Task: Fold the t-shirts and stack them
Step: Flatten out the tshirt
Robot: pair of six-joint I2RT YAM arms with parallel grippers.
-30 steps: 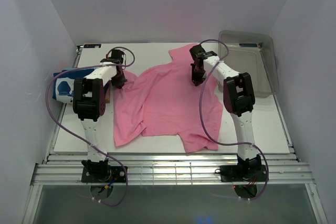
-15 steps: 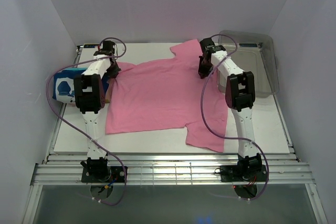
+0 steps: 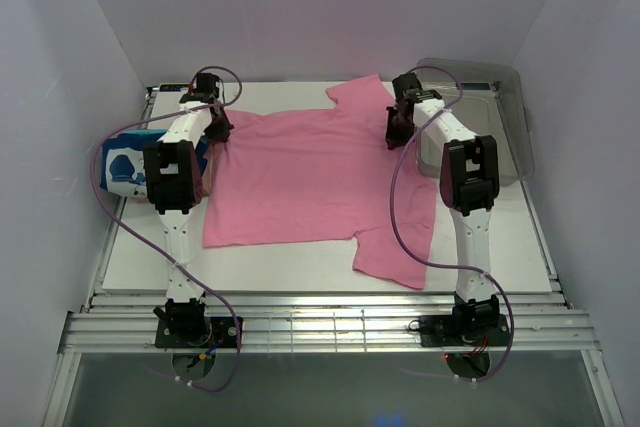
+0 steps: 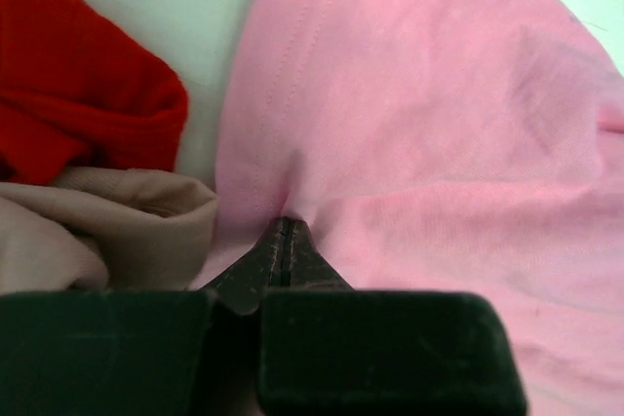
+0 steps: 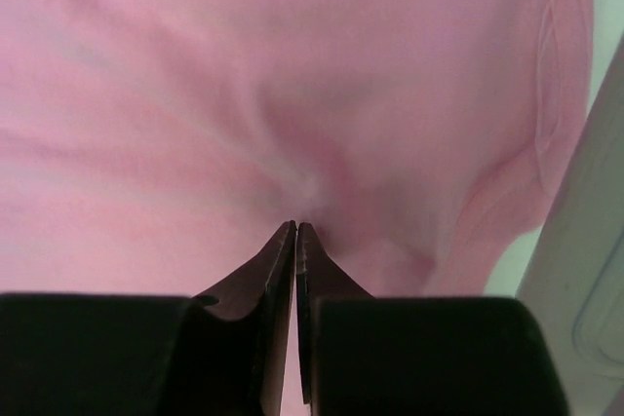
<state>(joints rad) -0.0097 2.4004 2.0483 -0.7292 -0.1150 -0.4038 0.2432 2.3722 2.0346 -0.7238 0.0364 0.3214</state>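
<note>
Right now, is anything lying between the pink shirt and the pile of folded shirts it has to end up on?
Nothing visible. The pink shirt lies spread with one edge right beside the folded pile; only bare table shows between them. Both arms' jaws are shut on the pink cloth.

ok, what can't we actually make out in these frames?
Top view: folded stack with blue printed top, shirt count hidden by the left arm.
Left wrist: red cloth and beige cloth, cut off by the frame edge.
Top view: plain pink t-shirt's neckline, covered by the right arm.
</note>
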